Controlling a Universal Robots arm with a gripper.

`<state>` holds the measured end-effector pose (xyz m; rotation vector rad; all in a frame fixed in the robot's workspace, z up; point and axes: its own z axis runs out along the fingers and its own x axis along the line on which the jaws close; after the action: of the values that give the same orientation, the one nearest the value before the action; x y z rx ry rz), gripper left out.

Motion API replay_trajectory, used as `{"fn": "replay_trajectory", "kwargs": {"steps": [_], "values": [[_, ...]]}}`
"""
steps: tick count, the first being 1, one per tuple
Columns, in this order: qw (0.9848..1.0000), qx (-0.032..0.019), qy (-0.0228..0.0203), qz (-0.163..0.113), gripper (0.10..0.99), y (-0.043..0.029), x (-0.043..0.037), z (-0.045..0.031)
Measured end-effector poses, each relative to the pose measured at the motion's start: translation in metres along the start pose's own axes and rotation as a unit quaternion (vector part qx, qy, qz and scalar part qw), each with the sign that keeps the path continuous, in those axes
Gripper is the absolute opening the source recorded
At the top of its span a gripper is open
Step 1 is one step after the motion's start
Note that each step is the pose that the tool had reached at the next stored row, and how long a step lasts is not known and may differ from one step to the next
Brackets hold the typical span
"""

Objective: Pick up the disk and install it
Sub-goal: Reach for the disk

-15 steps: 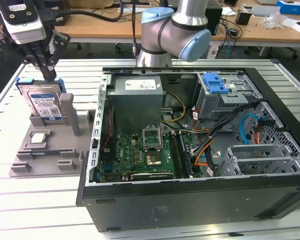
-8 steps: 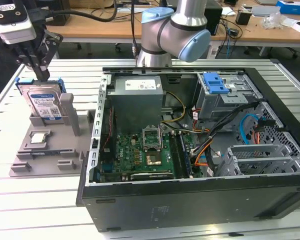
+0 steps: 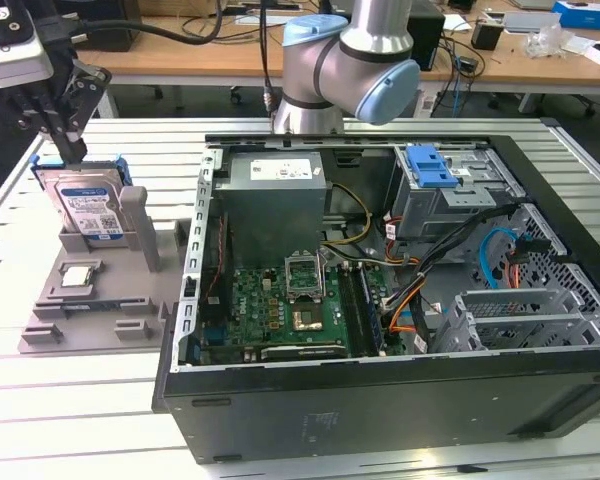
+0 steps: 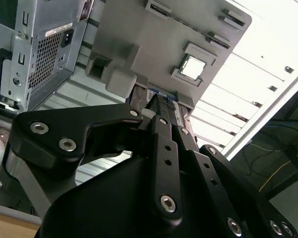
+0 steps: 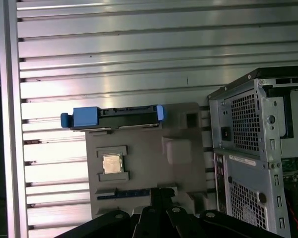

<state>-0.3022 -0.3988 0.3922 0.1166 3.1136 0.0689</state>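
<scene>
One arm works this rig, and at the exterior view's left I see its gripper point(image 3: 70, 150) hanging straight over the disk point(image 3: 88, 208), its lower end down at the disk's top edge; from my feeds I cannot tell whether it is open, closed or clamped on the drive. The disk stands upright on its edge in a slot at the back of a grey holder tray point(image 3: 110, 292), blue rails at either end, its blue-and-white label facing the exterior camera; the first wrist view shows it point(image 5: 119, 115) edge-on from above. A grey post point(image 3: 140, 225) of the tray rises just beside the disk, toward the exterior view's right. In front of the disk a small square silver chip point(image 3: 77, 277) lies flat in its own pocket. The tray sits on a ribbed aluminium table point(image 3: 80, 400), just beside the open computer case point(image 3: 380, 400). Inside the case I make out the grey power supply point(image 3: 275, 185), the green motherboard point(image 3: 280, 305) in front of it, and further right a grey metal cage point(image 3: 450, 200) with a blue latch point(image 3: 432, 167).
</scene>
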Motion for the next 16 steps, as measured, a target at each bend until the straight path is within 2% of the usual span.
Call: {"fn": "replay_trajectory", "kwargs": {"steps": [6,16], "values": [[1.0,0.0,0.0,0.0,0.106,-0.0009,0.0114,-0.0002],[1.0,0.0,0.0,0.0,0.106,-0.0017,0.0233,-0.0006]]}}
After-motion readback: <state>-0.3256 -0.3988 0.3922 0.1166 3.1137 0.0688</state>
